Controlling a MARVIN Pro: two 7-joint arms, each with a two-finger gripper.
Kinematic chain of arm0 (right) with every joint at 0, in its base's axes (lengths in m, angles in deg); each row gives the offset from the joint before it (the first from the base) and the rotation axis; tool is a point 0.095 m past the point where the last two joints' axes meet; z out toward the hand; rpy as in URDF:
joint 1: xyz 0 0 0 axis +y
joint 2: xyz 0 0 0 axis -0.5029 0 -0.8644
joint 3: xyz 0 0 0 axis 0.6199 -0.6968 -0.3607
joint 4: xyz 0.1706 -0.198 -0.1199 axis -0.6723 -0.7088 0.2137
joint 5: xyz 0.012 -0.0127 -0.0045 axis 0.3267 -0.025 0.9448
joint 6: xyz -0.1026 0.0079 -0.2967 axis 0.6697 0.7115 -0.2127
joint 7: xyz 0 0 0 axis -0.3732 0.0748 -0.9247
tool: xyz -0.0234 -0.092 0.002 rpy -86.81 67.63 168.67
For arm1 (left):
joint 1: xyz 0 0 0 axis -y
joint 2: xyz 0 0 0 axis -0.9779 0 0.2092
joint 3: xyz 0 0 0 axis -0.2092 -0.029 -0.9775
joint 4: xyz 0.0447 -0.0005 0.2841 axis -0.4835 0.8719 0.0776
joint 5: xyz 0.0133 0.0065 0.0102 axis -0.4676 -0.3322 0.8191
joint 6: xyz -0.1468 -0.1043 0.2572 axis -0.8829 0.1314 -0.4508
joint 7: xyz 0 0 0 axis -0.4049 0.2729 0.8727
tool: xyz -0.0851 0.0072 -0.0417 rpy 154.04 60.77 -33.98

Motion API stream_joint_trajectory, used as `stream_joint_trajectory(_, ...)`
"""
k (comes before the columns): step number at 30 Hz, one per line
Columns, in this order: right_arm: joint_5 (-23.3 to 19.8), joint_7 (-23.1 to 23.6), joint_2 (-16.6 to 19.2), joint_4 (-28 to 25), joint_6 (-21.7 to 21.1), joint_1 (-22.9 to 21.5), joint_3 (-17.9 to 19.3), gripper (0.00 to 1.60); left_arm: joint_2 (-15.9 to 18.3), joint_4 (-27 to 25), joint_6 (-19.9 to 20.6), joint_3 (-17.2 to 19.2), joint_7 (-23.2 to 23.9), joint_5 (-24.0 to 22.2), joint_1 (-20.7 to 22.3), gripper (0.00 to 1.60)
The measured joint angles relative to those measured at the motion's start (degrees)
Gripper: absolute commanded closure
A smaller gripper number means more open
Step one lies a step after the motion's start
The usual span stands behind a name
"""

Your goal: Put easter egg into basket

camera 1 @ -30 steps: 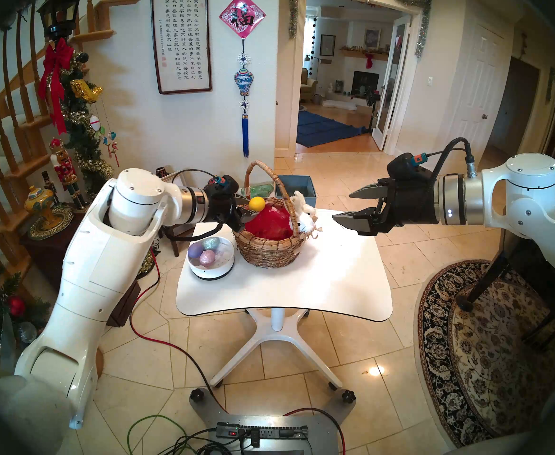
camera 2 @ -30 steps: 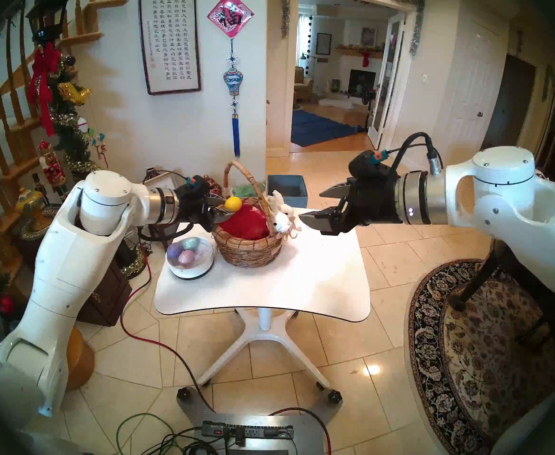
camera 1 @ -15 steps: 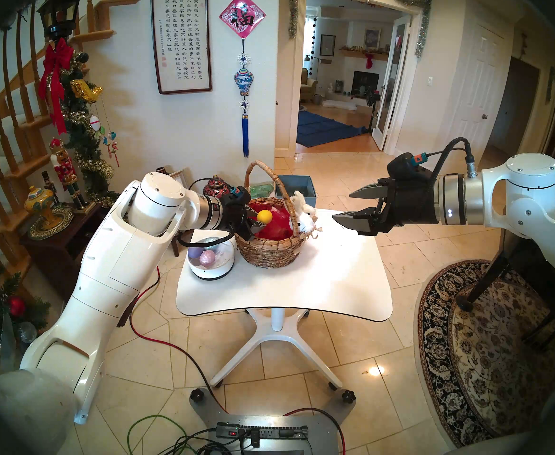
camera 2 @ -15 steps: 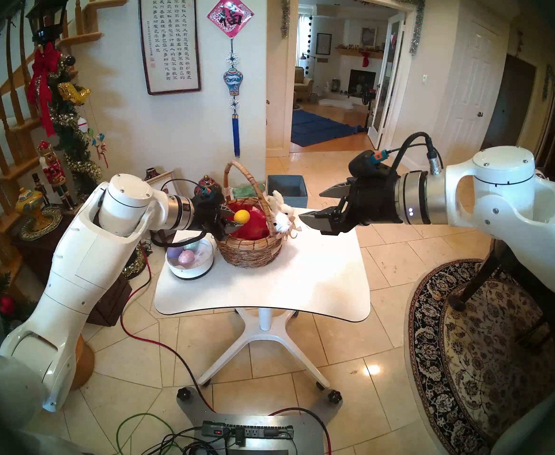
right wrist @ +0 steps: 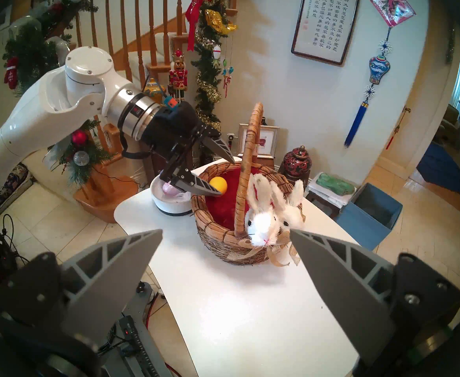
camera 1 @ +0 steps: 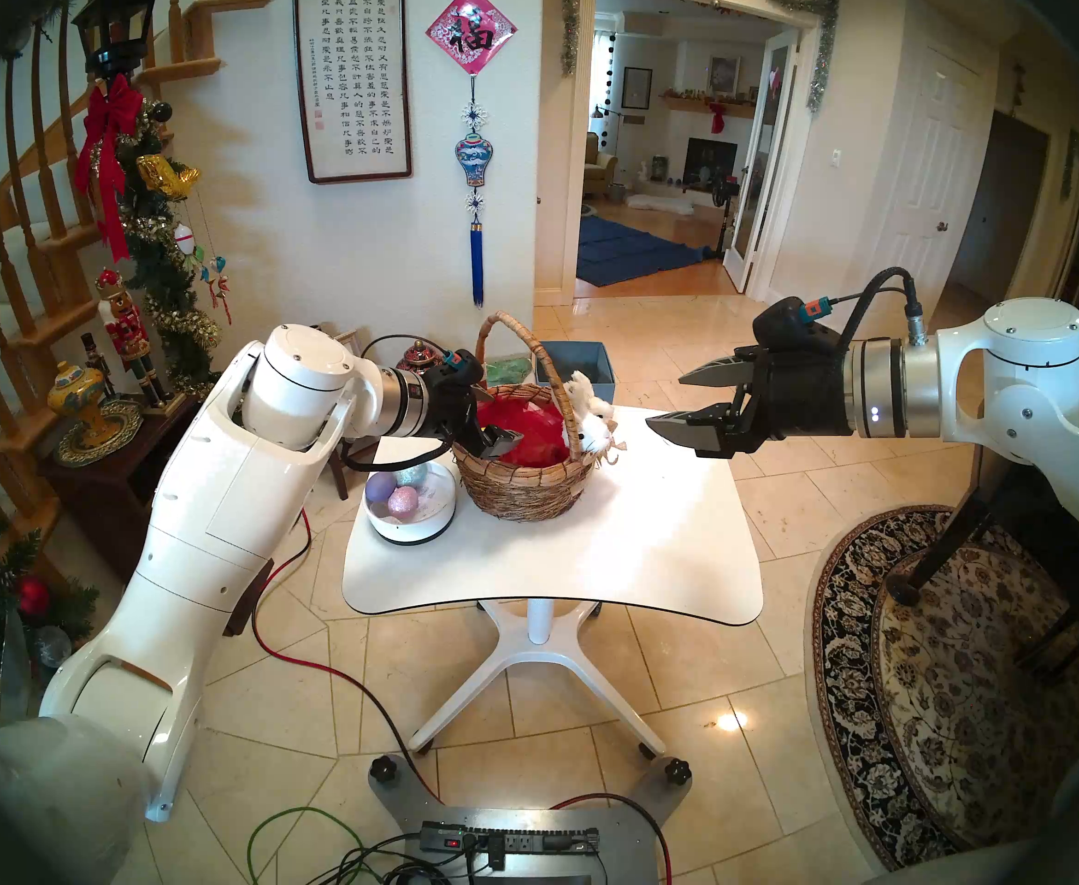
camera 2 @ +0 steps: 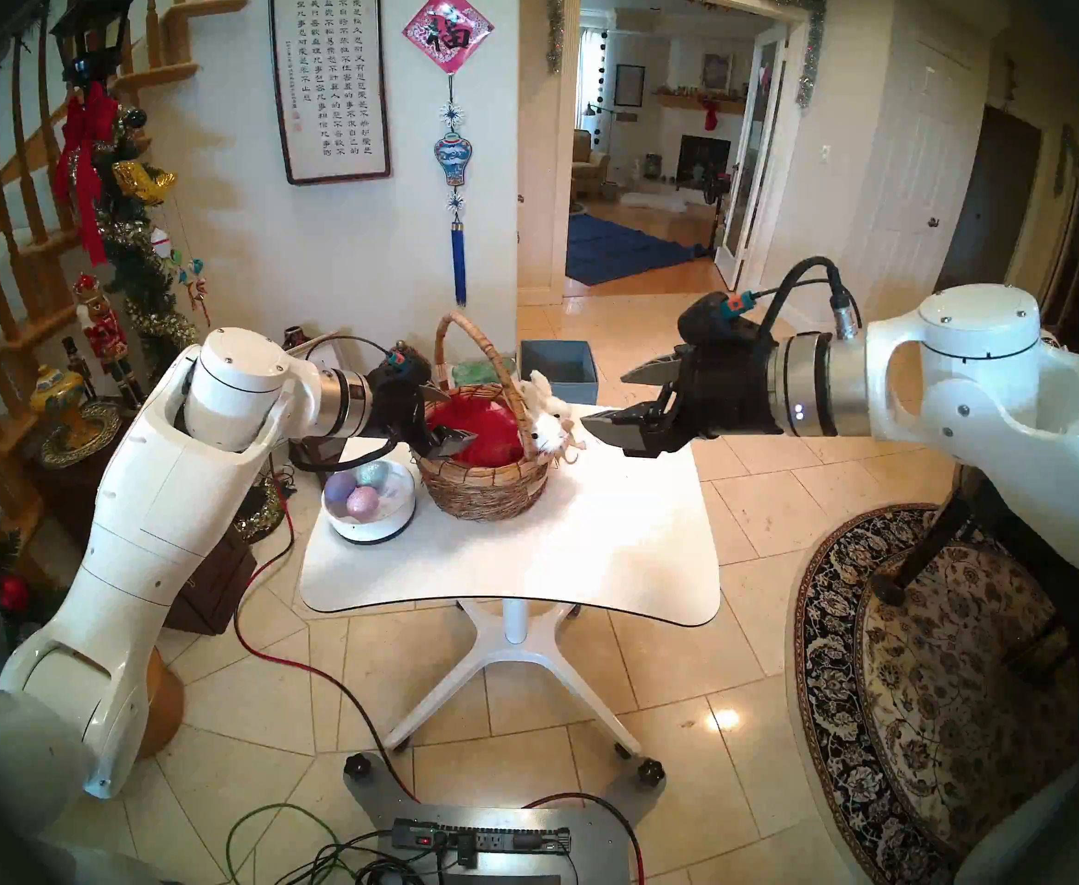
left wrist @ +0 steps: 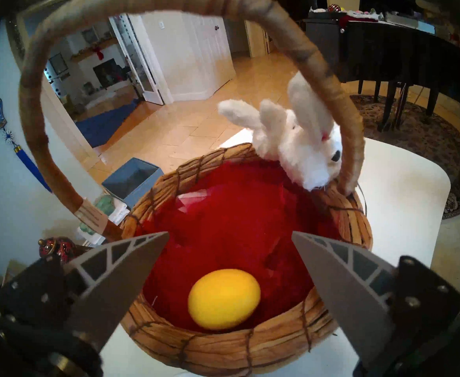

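The brown wicker basket (camera 1: 524, 488) with a tall handle, red lining and two white plush bunnies (camera 1: 591, 417) stands at the table's back left. A yellow egg (left wrist: 224, 305) lies loose on the red lining near the basket's left wall; it also shows in the right wrist view (right wrist: 219, 184), but the head views hide it. My left gripper (camera 1: 498, 417) is open and empty just above the basket's left rim, over the egg. My right gripper (camera 1: 666, 401) is open and empty, in the air to the right of the basket.
A shallow white bowl (camera 1: 409, 532) holding three glittery eggs, purple, pink and teal, stands left of the basket on the white table (camera 1: 588, 558). A blue box (camera 1: 578, 366) sits on the floor behind. A dark side table with ornaments stands to the left.
My left gripper carried the yellow egg rightward and down over the basket, then opened; the egg now lies in the basket. The right arm has not moved.
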Motion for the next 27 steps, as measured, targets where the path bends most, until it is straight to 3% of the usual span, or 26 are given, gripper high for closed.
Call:
stream_joint_trajectory(13, -0.01, -0.01, 0.01, 0.00, 0.00, -0.01, -0.05, 0.00, 4.53, -10.86, 2.82, 12.33, 3.37, -5.99, -7.45, 0.00)
stream_joint_trajectory(22, -0.02, -0.01, 0.01, 0.00, 0.00, -0.01, -0.05, 0.00, 7.65, -15.33, 6.32, 18.03, 3.97, -5.92, -14.66, 0.00)
stream_joint_trajectory(27, -0.02, -0.01, 0.01, -0.01, 0.01, -0.01, -0.05, 0.00, 7.83, -17.67, 8.69, 20.33, 1.75, -4.56, -18.46, 0.00)
